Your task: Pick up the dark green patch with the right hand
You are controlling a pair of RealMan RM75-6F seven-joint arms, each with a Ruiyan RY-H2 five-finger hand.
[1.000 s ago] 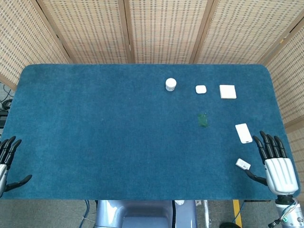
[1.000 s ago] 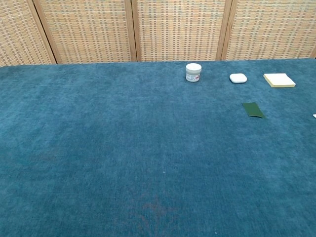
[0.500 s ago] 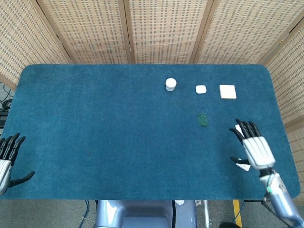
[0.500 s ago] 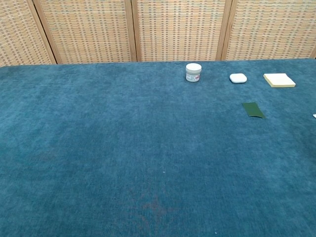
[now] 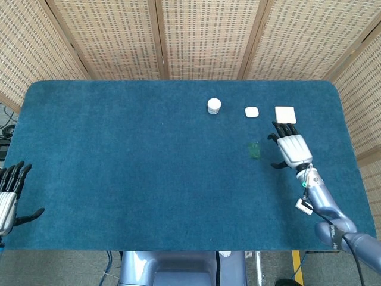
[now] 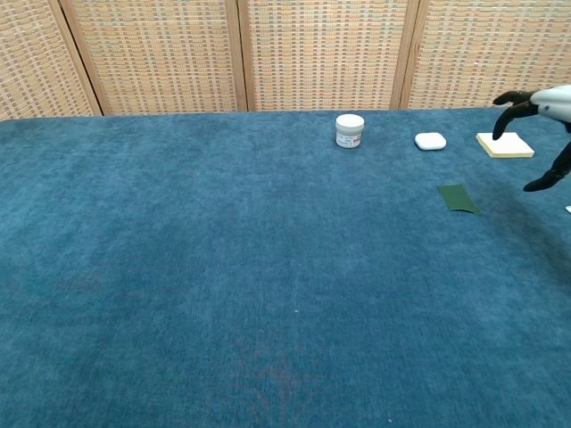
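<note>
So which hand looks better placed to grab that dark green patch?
The right hand: it hovers open just beside the dark green patch, while the left hand sits at the table's far opposite edge.

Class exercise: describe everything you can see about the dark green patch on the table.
The dark green patch is a small, thin, flat piece, roughly rectangular, lying on the blue cloth-covered table. Its material looks soft, though that is hard to confirm. It sits right of centre, nearer the robot than the white jar and the small white case. Nothing touches it: the right hand hovers open to its right, apart from it.
</note>
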